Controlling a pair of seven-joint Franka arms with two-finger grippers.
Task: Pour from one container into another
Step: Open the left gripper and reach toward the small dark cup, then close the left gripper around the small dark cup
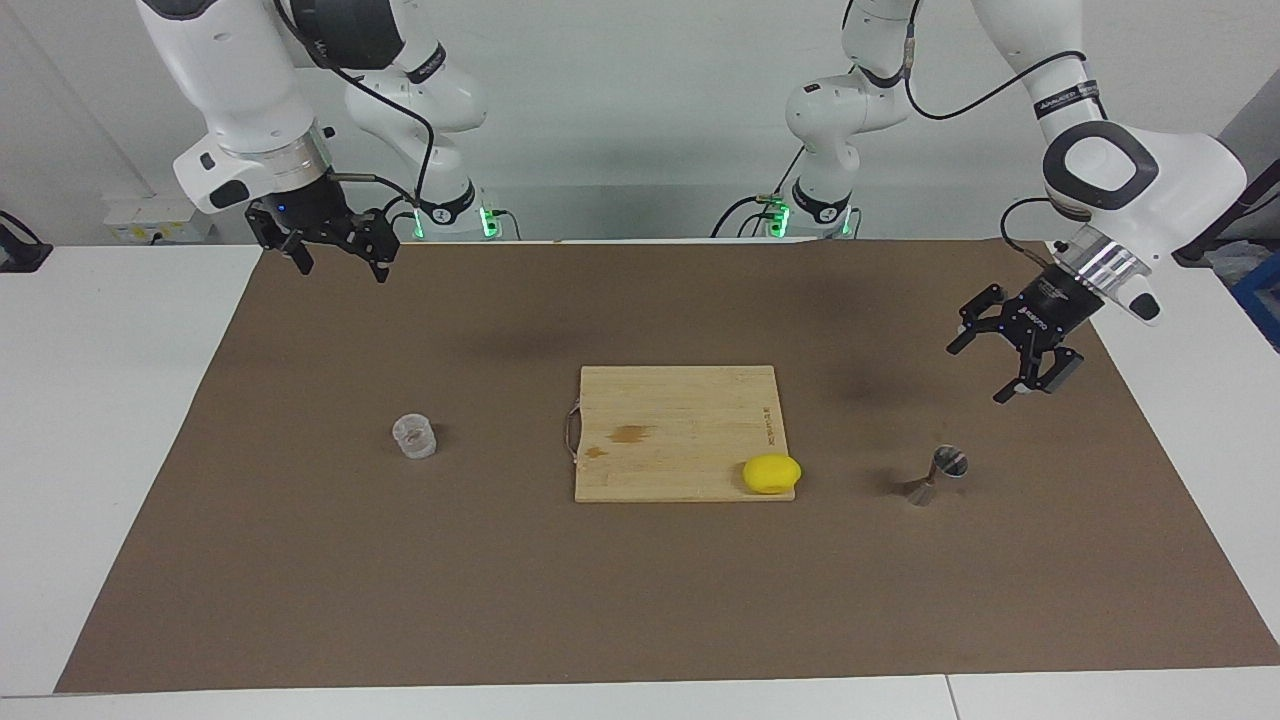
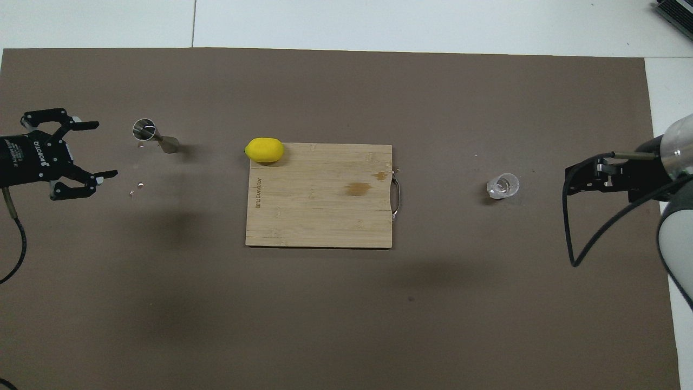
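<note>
Over the mat's left-arm end, the left gripper (image 1: pixel 985 367) hangs wide open and empty, the steel jigger (image 1: pixel 938 474) on its board side. The right gripper (image 1: pixel 338 262), also open and empty, hovers well apart from the clear cup (image 1: pixel 414 437). Nothing is grasped; pouring has not begun.

White table (image 1: pixel 120 420) under a brown mat (image 1: pixel 400 580), pale wall (image 1: pixel 620 110).

cup (image 1: pixel 414 437): clear, frosted ribbing
jigger (image 1: pixel 936 475): shiny steel
lemon (image 1: pixel 771 473): bright yellow
board (image 1: pixel 675 420): pale wood grain, brown stains
mat (image 1: pixel 640 600): plain brown
tabletop (image 1: pixel 100 400): white
my pincers, left (image 1: pixel 994 366) and right (image 1: pixel 338 262): black
</note>
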